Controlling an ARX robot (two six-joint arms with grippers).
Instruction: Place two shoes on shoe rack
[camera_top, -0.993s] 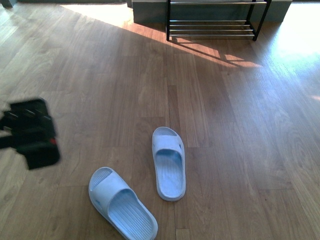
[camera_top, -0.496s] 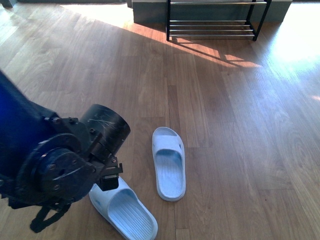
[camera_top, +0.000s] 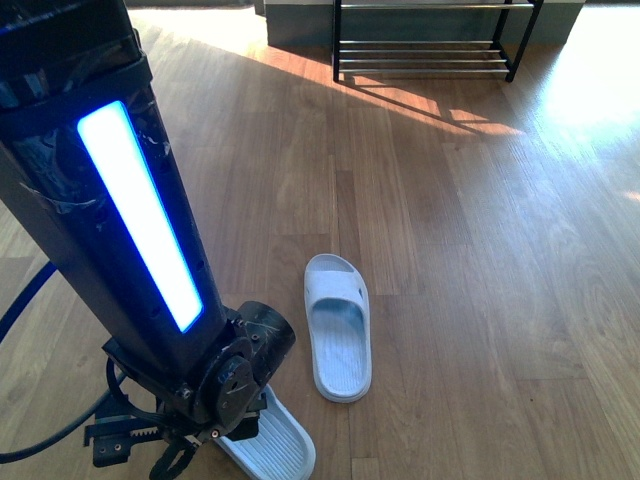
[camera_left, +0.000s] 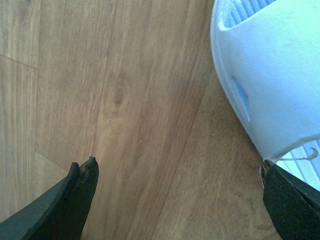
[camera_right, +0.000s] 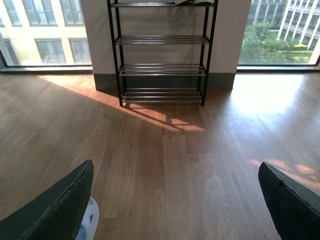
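This looks like a bright room in a home. It has a wood-plank floor (camera_right: 165, 165) and a black 4-tier rack (camera_right: 162, 40) against a plain wall (camera_right: 95, 35). Tall windows (camera_right: 45, 30) on either side show buildings and trees, and two pale-blue slides lie on the floor.

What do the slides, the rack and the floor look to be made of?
Slides: pale-blue moulded plastic or foam, matte, each one piece with a ribbed footbed.
Shoe rack: black frame, probably painted metal, with thin shiny chrome-looking bars.
Floor: wood or wood-look planks with a satin sheen, showing grain and seams.
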